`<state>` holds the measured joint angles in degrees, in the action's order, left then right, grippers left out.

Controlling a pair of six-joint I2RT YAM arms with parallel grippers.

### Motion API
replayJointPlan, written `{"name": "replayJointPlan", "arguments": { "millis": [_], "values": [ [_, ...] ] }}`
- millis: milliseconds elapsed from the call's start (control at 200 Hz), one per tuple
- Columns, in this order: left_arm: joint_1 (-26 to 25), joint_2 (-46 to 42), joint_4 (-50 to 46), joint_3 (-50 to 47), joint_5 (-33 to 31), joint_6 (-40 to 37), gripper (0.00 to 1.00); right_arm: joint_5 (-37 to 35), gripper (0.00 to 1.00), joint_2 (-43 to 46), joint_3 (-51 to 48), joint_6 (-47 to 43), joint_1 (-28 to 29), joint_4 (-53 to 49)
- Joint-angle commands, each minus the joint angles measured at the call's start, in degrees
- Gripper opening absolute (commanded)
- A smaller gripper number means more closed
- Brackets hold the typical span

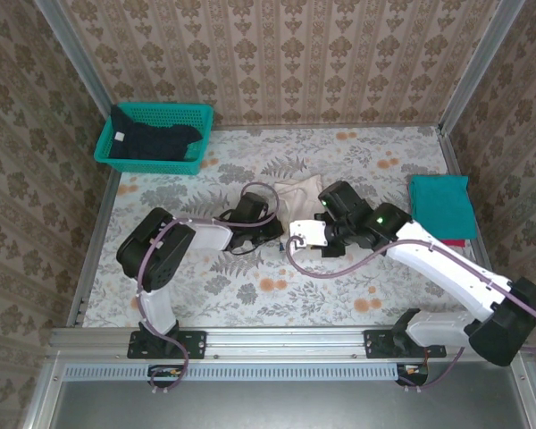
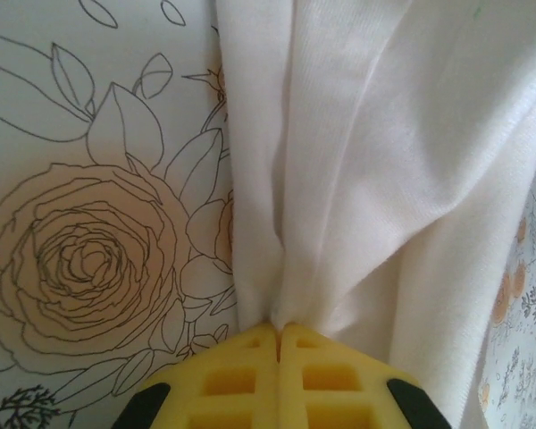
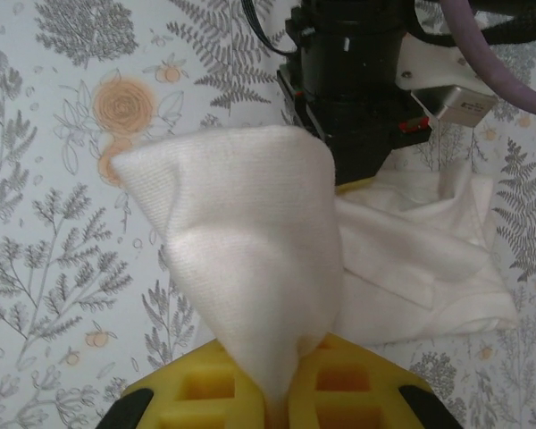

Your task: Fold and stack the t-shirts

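The cream shirt [image 1: 297, 191] was bunched near the middle of the table [image 1: 250, 299]. The left gripper [image 2: 279, 344] was clamped on a gathered fold of it, and the right gripper [image 3: 281, 398] on another fold. The teal shirt [image 1: 440, 206] was laid folded at the right edge. The navy shirt [image 1: 152, 143] was contained in the basket [image 1: 199, 114] at the far-left corner.

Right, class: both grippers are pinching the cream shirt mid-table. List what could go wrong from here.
1. The left gripper holds only a narrow gathered pleat of the cream shirt; it might slip out when pulled.
2. The right gripper works right next to the left arm's wrist; they could bump.
3. The shirt lies bunched, so a fold may come out crooked.
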<state>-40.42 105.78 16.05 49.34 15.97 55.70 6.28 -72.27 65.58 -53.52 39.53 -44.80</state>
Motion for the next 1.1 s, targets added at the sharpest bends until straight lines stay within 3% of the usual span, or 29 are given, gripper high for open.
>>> {"name": "replayJointPlan", "arguments": {
  "millis": [0, 220, 375, 540, 935, 1095],
  "values": [
    [0.39, 1.24, -2.57, -1.55, 1.55, -1.30, 0.00, -2.56, 0.00, -5.66, 6.46, -5.27, -2.25, -0.17],
    [1.48, 1.71, -1.49, -1.26, 1.74, -1.30, 0.00, 1.24, 0.00, -16.11, 17.44, -8.58, -4.05, -9.58],
    [2.04, 1.37, -1.16, -2.16, 1.92, -1.30, 0.00, -0.95, 0.00, -21.34, 22.11, -9.93, -5.05, -11.46],
    [2.78, 0.97, -0.60, -3.80, 1.88, -1.04, 0.00, 1.20, 0.00, -26.11, 28.60, -9.81, -5.36, -19.84],
    [4.23, 0.09, -1.05, -3.65, 2.30, -2.67, 0.00, 13.73, 0.00, -18.04, 20.18, -6.60, -2.35, -27.21],
    [4.22, 0.44, -1.10, -3.04, 2.75, -2.97, 0.00, 12.74, 0.00, -20.05, 19.57, -7.72, -3.12, -27.04]
  ]
}}
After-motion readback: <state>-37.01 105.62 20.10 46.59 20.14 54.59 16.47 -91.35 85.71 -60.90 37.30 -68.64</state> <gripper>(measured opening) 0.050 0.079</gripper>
